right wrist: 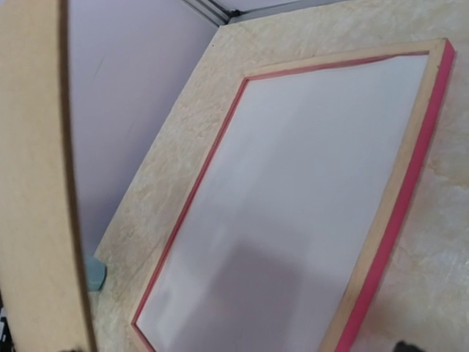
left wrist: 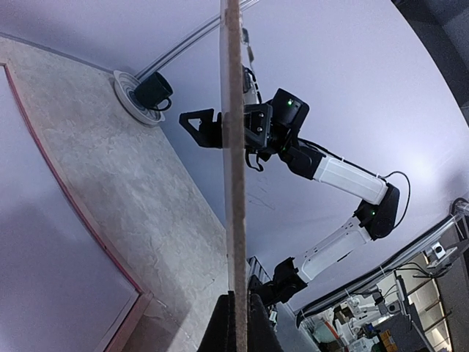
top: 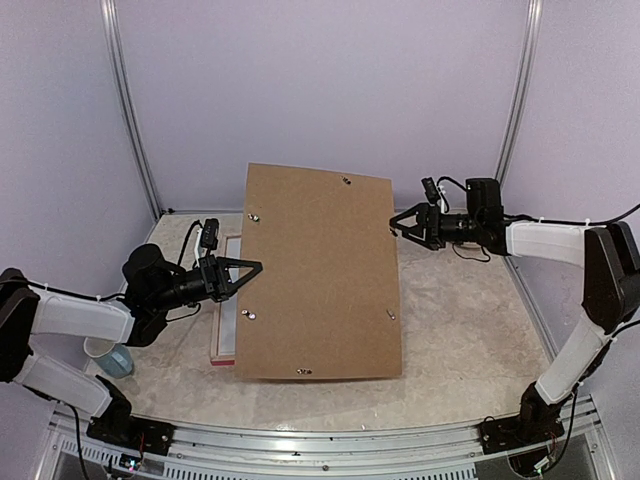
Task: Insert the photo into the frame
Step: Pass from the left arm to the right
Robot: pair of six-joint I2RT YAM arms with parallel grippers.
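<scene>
A large brown backing board hangs tilted above the table. My left gripper is shut on its left edge; in the left wrist view the board runs edge-on up from between the black fingers. The frame lies flat below, pale wood back up, with pink-red edges and a white pane inside; one strip of the frame shows left of the board. My right gripper stands open beside the board's right edge, holding nothing. The photo is out of view.
A pale blue cup stands by the left arm near the table's left edge. Lilac walls and metal posts close in the table. A round white disc with a black piece sits at the back wall's foot.
</scene>
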